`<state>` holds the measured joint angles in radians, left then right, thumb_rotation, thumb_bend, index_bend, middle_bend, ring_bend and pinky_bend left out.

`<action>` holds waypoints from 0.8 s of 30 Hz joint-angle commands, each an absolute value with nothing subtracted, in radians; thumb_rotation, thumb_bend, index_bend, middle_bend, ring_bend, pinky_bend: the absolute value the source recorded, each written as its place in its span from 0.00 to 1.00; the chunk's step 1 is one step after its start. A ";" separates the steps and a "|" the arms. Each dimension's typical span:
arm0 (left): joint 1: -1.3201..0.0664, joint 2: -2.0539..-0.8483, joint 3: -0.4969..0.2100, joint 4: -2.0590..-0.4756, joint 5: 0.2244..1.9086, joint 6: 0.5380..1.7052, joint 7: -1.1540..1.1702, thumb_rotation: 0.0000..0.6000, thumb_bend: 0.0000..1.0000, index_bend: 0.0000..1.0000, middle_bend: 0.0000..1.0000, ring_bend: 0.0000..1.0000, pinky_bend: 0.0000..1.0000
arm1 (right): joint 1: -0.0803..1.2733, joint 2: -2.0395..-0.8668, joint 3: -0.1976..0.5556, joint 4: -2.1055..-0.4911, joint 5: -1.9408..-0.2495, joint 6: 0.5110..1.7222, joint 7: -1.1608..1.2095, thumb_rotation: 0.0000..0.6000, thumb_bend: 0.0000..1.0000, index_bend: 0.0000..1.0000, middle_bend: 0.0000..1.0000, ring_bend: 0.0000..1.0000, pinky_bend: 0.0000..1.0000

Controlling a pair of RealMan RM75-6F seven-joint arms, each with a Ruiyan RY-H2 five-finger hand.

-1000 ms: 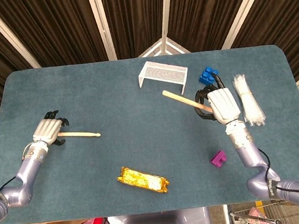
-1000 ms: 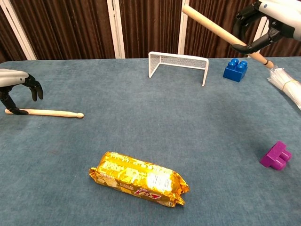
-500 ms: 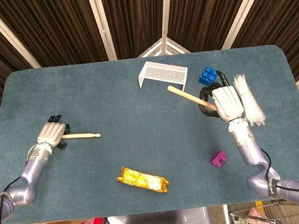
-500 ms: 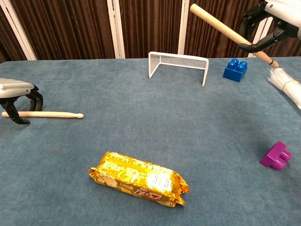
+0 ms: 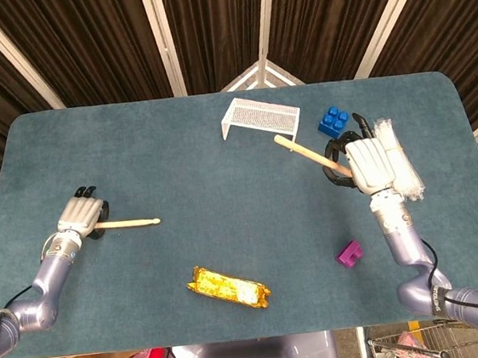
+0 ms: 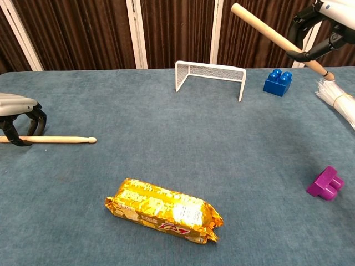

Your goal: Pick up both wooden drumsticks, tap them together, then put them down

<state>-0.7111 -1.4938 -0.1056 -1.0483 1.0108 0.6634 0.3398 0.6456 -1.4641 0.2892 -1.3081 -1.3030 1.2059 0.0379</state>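
Note:
One wooden drumstick [image 5: 128, 223] lies level at the table's left, its tip pointing right. My left hand [image 5: 79, 216] sits over its butt end with fingers curled around it; in the chest view this drumstick [image 6: 58, 139] runs under the left hand [image 6: 19, 111] and off the left edge. The other drumstick [image 5: 309, 152] is raised off the table and slants up to the left. My right hand [image 5: 369, 163] grips it near the tip end. In the chest view that drumstick [image 6: 269, 34] sticks out high above the table from the right hand [image 6: 327, 16].
A white wire rack [image 5: 260, 115] stands at the back centre with a blue brick [image 5: 333, 121] to its right. A bundle of white ties [image 5: 400, 166] lies beside the right hand. A purple block [image 5: 349, 254] and a gold snack pack [image 5: 228, 287] lie near the front.
The right hand has carried its drumstick to the right. The left hand's fingers have closed around the other stick, which has slid slightly left and toward the front.

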 commanded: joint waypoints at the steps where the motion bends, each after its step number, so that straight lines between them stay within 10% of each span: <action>1: -0.715 -1.496 -0.100 -1.052 1.005 0.669 0.358 1.00 0.42 0.49 0.50 0.06 0.02 | 0.644 -1.463 0.288 -1.308 -1.303 1.206 0.037 1.00 0.56 0.77 0.64 0.38 0.00; 24: -0.728 -1.475 -0.071 -1.113 0.950 0.686 0.433 1.00 0.47 0.53 0.55 0.07 0.02 | 0.647 -1.488 0.298 -1.282 -1.291 1.202 0.032 1.00 0.56 0.78 0.64 0.39 0.00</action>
<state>-0.7266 -1.4759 -0.0736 -1.1113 0.9543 0.6854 0.4282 0.6468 -1.4880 0.2976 -1.2815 -1.2912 1.2016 0.0323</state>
